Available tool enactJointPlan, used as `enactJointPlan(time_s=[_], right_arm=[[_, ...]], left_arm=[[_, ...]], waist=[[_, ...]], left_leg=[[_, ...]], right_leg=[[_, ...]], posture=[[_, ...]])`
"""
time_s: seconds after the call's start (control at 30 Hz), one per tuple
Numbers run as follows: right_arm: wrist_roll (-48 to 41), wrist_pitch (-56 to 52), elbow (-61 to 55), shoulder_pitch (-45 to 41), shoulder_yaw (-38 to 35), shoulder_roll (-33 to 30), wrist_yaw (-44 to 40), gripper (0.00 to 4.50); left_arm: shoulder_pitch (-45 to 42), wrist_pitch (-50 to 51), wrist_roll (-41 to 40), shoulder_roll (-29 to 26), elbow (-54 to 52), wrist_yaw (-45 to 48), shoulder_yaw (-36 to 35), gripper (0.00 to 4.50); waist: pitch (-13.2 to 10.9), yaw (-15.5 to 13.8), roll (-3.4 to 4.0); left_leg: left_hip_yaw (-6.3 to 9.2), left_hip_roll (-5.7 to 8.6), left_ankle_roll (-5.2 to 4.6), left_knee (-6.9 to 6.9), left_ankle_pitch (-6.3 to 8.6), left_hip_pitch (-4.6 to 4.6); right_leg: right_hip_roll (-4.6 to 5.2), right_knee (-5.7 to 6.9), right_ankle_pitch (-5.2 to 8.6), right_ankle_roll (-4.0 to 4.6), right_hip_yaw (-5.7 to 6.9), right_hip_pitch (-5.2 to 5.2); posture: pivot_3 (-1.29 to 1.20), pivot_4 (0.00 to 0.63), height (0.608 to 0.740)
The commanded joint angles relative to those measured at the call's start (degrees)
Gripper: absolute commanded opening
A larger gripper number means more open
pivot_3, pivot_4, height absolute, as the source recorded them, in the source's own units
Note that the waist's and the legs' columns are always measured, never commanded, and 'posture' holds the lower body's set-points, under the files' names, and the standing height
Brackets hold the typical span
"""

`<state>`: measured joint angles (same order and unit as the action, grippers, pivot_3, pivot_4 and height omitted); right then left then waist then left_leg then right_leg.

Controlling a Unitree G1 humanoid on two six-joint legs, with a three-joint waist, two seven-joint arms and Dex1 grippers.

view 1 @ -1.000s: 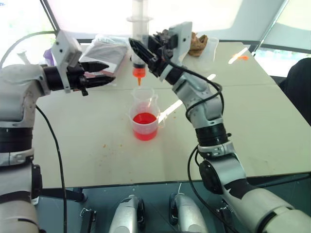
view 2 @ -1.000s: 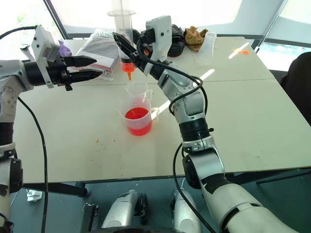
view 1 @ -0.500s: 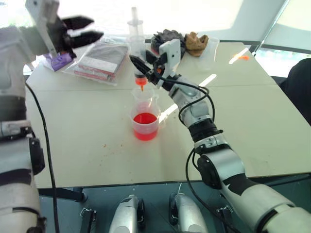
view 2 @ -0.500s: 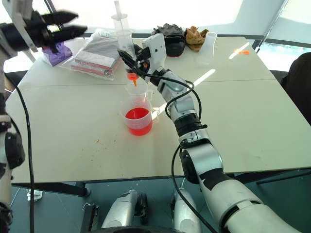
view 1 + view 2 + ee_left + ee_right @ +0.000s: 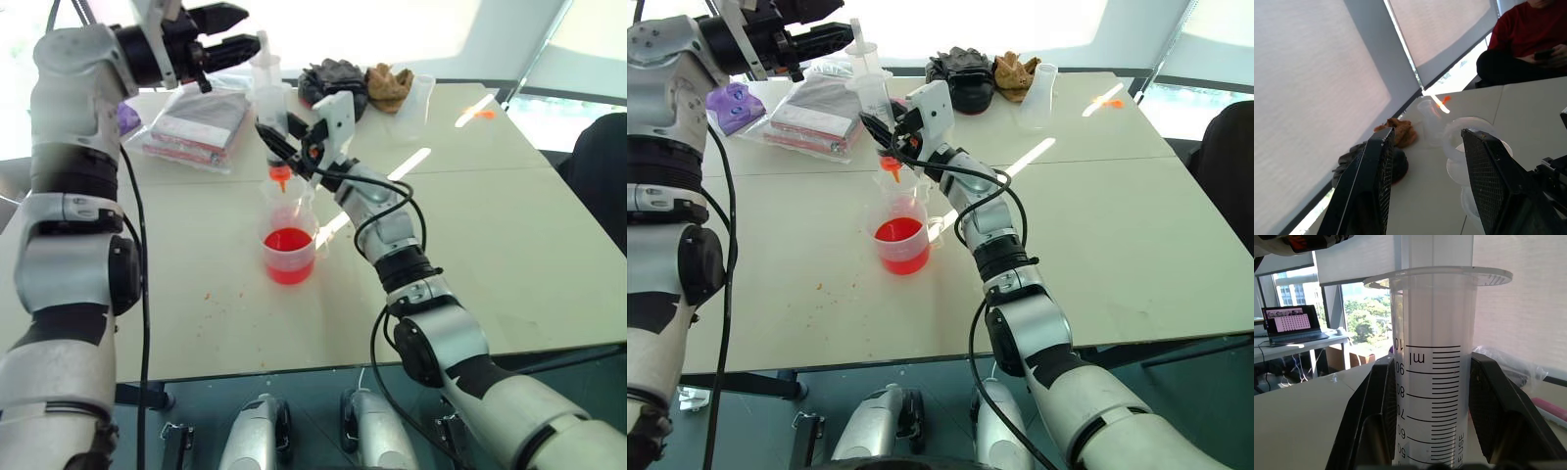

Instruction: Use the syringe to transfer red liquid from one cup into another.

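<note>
The right gripper [image 5: 277,143] is clamping the large clear plastic syringe [image 5: 269,103] by its graduated barrel, holding it upright with the white plunger on top and the orange-red nozzle tip pointing down. The tip is hanging just above the flared rim of the taller, narrower clear plastic cup [image 5: 285,195], which is standing on the pale table [image 5: 509,245]. Touching that tall cup on its near side is sitting the short, wide clear plastic cup [image 5: 290,257], holding a shallow pool of bright red-orange liquid [image 5: 288,242]. The left gripper [image 5: 223,29] is hovering high above the tall cup and to its left, its two black fingers spread apart and gripping nothing, close to the top of the plunger without touching it.
</note>
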<state>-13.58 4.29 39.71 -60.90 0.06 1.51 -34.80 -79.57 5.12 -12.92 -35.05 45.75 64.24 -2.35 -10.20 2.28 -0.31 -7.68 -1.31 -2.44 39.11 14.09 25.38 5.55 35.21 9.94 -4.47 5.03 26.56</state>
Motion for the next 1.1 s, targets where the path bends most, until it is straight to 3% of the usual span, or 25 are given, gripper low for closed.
enactJointPlan(time_s=[0.03,0.23,0.53,1.1], right_arm=[[0.24,1.65,-1.37,-0.3,-0.08,0.5,-0.07,1.47],[1.1,2.39,-0.04,-0.54,-0.02,0.49,-0.24,1.47],[2.09,3.94,2.1,-1.6,0.51,1.21,-0.64,1.47],[2.63,6.44,5.11,-3.41,-0.09,2.02,-0.11,1.47]], left_arm=[[-2.37,-3.09,1.21,0.23,0.79,-0.14,-0.13,2.26],[-2.44,-6.43,3.44,1.55,3.14,-0.17,0.95,2.26],[-3.22,-10.53,5.48,3.66,7.02,-0.43,1.42,0.07],[-0.46,-4.05,2.92,3.86,0.04,6.49,1.36,0.01]], waist=[[0.0,0.08,0.0],[0.0,0.14,-0.01],[-0.01,0.25,-0.01],[-0.01,0.24,-0.01]], left_leg=[[0.0,0.0,0.0,0.0,0.0,0.0],[0.0,0.0,0.0,0.0,0.0,0.0],[0.0,0.0,-0.01,0.0,0.0,0.0],[0.0,0.0,-0.01,0.0,0.01,0.0]], right_leg=[[0.0,0.0,0.0,0.0,0.0,-0.01],[0.0,0.0,0.0,0.0,0.0,0.0],[0.0,0.0,0.0,0.0,0.0,0.0],[0.0,0.0,0.0,0.0,0.0,0.0]], posture=[[0.0,0.15,0.74],[0.0,0.15,0.74],[0.0,0.15,0.74],[0.0,0.15,0.74]])
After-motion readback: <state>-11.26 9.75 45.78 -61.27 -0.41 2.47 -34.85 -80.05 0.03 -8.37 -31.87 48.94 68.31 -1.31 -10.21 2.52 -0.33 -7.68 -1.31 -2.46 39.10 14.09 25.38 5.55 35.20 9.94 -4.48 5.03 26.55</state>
